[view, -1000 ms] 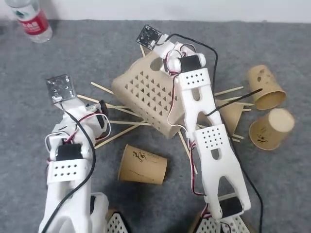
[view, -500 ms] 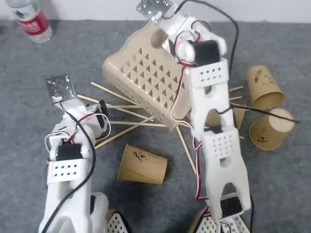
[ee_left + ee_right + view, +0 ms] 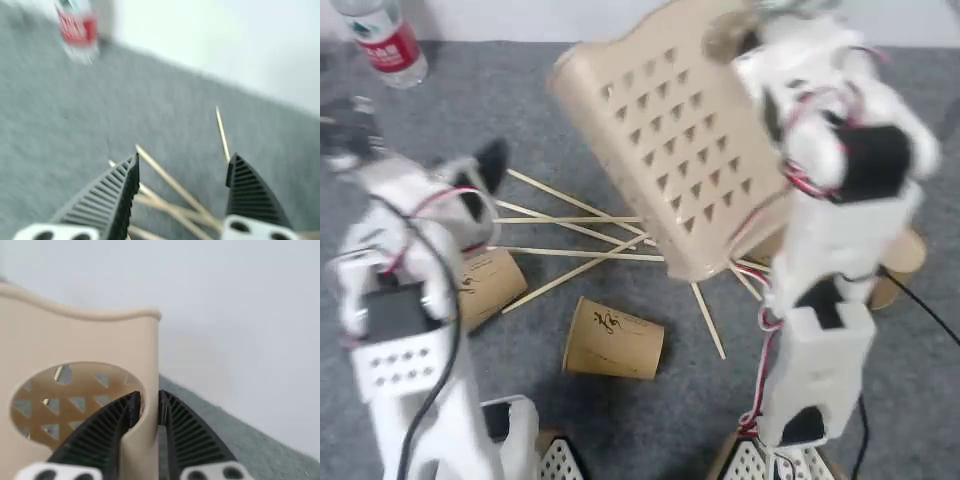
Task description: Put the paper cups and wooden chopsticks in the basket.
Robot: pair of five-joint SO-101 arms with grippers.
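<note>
As the right tool is clenched on the basket wall, the basket hangs tilted over the desk, probably for righting; left tool released, empty, above chopsticks.

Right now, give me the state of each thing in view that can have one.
Beige perforated plastic basket: held off the table, tilted.
Right hand: shut on the basket's wall.
Left hand: open, empty.
Wooden chopsticks: scattered flat on the grey mat.
Brown paper cup at centre: on its side.
Brown paper cup by the left arm: on its side.
Clear plastic bottle with red label: upright.
</note>
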